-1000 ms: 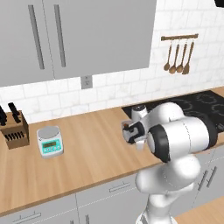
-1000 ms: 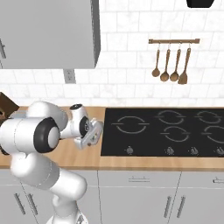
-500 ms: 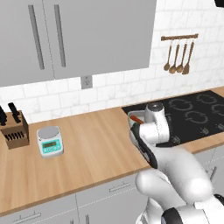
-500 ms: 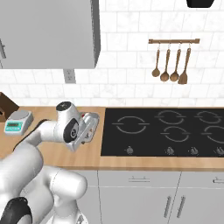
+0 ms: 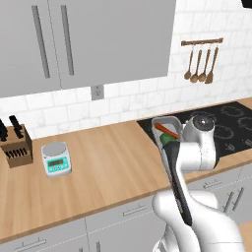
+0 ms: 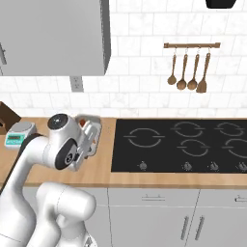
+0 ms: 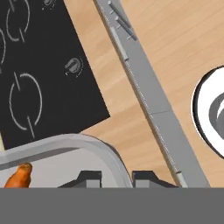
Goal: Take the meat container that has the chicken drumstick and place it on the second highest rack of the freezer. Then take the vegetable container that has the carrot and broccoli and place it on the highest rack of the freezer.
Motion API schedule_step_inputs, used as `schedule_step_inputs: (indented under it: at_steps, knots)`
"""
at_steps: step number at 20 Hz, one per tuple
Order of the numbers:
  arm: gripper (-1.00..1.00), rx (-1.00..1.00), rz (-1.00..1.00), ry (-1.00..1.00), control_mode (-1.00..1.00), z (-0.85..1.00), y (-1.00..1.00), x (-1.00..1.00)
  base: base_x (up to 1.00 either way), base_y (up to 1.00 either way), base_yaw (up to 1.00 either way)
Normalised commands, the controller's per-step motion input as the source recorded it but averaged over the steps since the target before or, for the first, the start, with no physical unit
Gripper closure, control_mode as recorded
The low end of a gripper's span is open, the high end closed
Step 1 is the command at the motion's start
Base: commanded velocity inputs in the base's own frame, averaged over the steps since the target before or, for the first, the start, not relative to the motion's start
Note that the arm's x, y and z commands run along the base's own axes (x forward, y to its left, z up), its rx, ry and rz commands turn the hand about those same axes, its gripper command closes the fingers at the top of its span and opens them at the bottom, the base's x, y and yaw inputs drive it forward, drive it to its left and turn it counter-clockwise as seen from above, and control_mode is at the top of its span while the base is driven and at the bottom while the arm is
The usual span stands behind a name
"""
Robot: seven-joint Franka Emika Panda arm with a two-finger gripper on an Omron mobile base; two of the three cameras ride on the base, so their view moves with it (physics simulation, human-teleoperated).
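My gripper (image 7: 117, 178) pinched the rim of the vegetable container (image 7: 65, 146), one fingertip (image 7: 89, 178) inside the wall and the other outside it. In the hand view the container's grey rim curved just above my fingertips, and the end of the carrot (image 7: 18, 176) lay inside at the lower left. Past the rim I looked down on the wooden counter (image 7: 131, 127) and a corner of the black cooktop (image 7: 48, 83).

From the left base view, I held the container (image 5: 166, 130) tilted up off the counter (image 5: 98, 167), close against my arm, with the carrot (image 5: 167, 131) and something green, the broccoli (image 5: 168, 141), showing in it. It hung over the counter's right part, just beside the cooktop (image 5: 231, 125). From the right base view the container (image 6: 90, 135) sat against my wrist, left of the cooktop (image 6: 183, 144).

Farther left on the counter stood a kitchen scale (image 5: 55, 158) and a knife block (image 5: 15, 145). Wooden utensils (image 5: 201, 61) hung on the tiled wall above the cooktop, and grey cabinets (image 5: 83, 42) hung over the counter.
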Motion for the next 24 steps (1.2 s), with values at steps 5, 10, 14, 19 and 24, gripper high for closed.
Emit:
schedule_step_inputs:
  at_steps: [5, 10, 14, 19, 24]
  knots:
    - [1.0, 0.0, 0.08, 0.19, -1.0, 0.83, 0.0, -0.52, 0.0, 0.0, 0.0]
    - [1.0, 0.0, 0.05, 0.07, 1.0, 0.19, 0.0, -0.19, -0.41, 0.02, 0.11]
    - [1.0, 0.0, 0.0, 0.0, 1.0, 0.0, 0.0, 0.0, -1.0, 0.19, 0.28]
    - [1.0, 0.0, 0.0, 0.0, 1.0, 0.0, 0.0, 0.0, -0.96, 0.68, 0.29]
    - [1.0, 0.0, 0.0, 0.0, 1.0, 0.0, 0.0, 0.0, -0.42, 1.0, 0.17]
